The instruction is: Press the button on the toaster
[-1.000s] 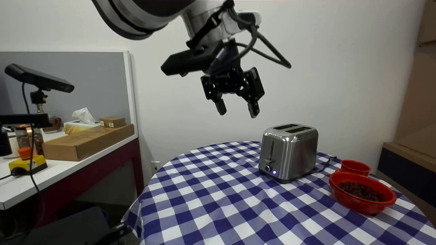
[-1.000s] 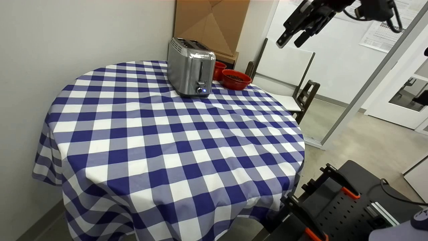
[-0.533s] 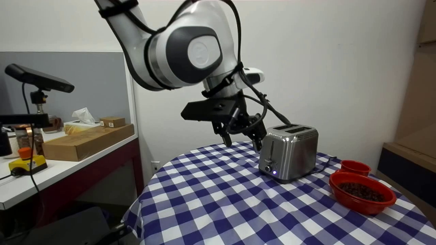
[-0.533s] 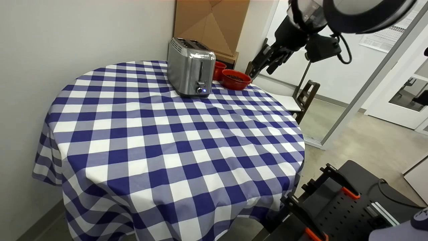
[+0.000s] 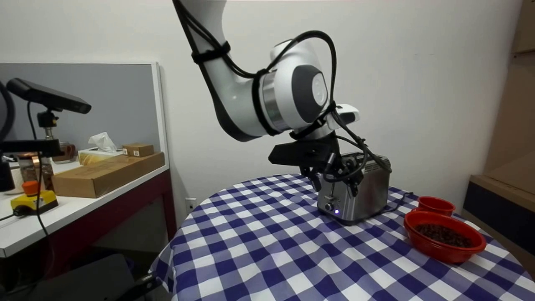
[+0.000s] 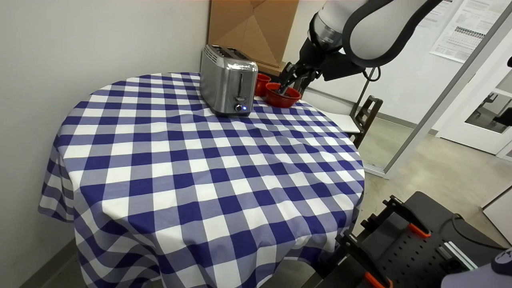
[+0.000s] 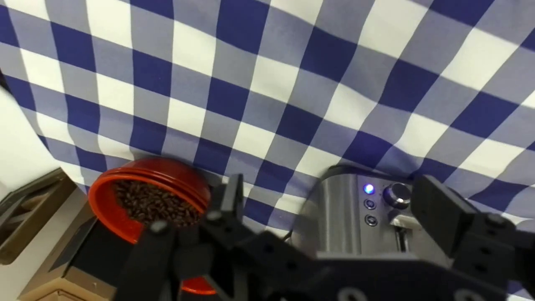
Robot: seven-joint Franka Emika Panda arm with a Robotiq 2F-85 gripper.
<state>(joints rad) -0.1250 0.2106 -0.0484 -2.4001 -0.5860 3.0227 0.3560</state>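
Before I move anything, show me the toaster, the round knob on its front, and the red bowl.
Toaster (image 6: 218,82): in an exterior view, on its broad metal side panel.
Round knob (image 7: 398,195): in the wrist view, on its face.
Red bowl (image 5: 436,251): in an exterior view, on its outer wall.

The Franka Emika Panda arm is wearing smooth, rounded white shells, and dark edging is running along them. A dark grey oval cap is framing a pale, faintly marked disc, while a metallic silver ring is gleaming alongside. Black straps are binding looping black cables. A black, box-shaped housing is jutting out. The Robotiq gripper is showing plain black, and blurred, pale screw heads are dotting it.
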